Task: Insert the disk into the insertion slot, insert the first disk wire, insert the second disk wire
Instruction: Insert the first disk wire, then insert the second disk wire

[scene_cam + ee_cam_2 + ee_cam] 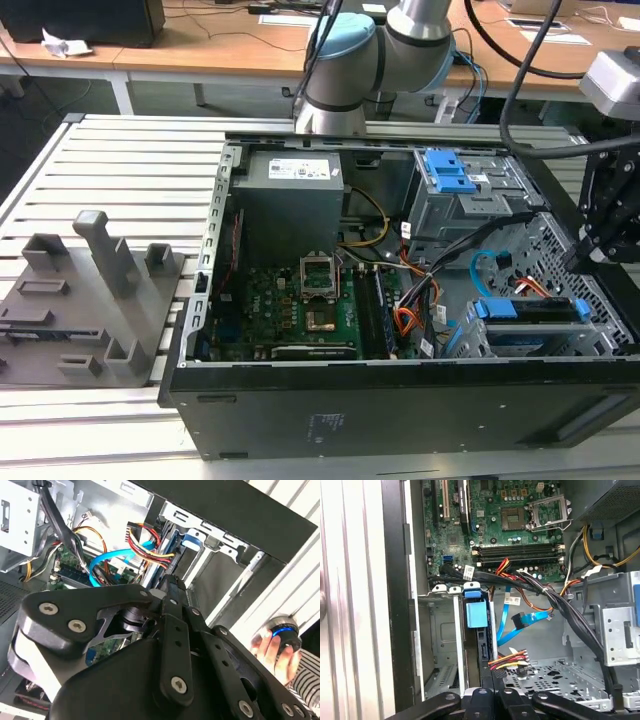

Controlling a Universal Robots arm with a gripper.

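The disk [479, 647] stands edge-on in the insertion slot [442, 630], the gripper [495, 694] pinched nearly shut at its outer end, apparently clasping nothing — so seating looks almost done — while the first disk wire [507, 660] and second disk wire [520, 622] seem unplugged.

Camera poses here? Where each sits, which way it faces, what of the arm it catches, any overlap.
Exterior view: off the arm, looking down into the open computer case; arm at its far side, gripper at the exterior view's right.
First wrist view: on the wrist, looking past the gripper down at the disk and motherboard.
Second wrist view: on the wrist, close behind the gripper, facing into the case; a person's hand outside.
Shared: both wrist views show the second disk wire.
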